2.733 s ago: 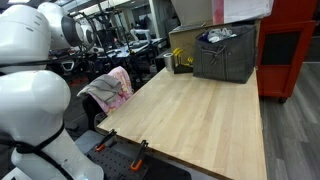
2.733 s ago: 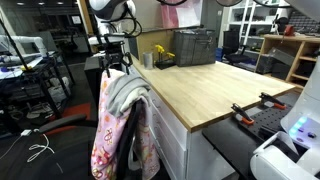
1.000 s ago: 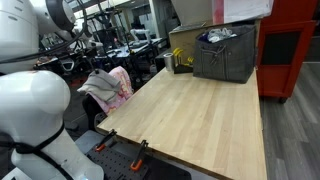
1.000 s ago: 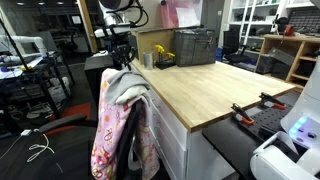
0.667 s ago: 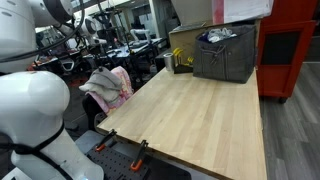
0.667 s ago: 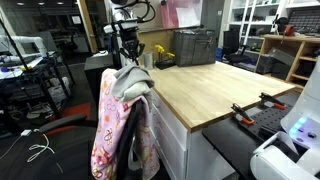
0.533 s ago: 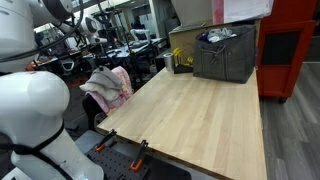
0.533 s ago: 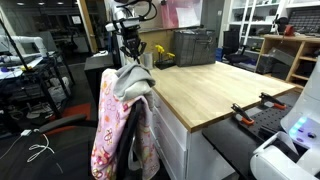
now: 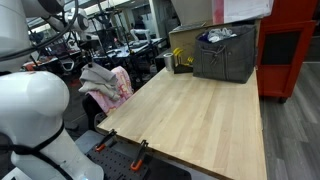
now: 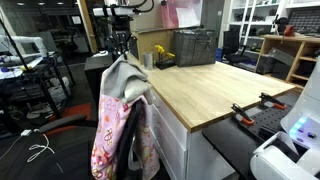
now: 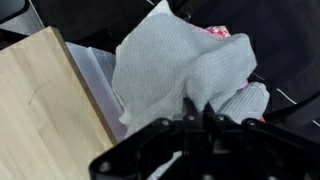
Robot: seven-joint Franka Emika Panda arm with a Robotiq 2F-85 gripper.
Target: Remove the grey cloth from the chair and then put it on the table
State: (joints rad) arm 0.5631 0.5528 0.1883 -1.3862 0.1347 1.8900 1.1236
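The grey cloth (image 10: 122,78) hangs bunched from my gripper (image 10: 121,55), which is shut on its top. It is lifted partly off the chair back (image 10: 100,80), beside the table's edge. In an exterior view the grey cloth (image 9: 98,76) is raised above the pink floral cloth (image 9: 116,88). In the wrist view the grey cloth (image 11: 175,60) fills the middle, pinched between the black fingers of my gripper (image 11: 196,108). The light wooden table (image 11: 45,110) lies at the left there.
A pink floral cloth (image 10: 112,140) stays draped over the chair. On the table's (image 9: 200,110) far end stand a dark crate (image 9: 225,55) and a yellow item (image 9: 180,62). Clamps (image 9: 140,148) grip the near table edge. Cluttered lab benches surround.
My gripper has risen with the grey cloth in its grip, pulling the cloth upward off the chair back. The floral cloth stays in place.
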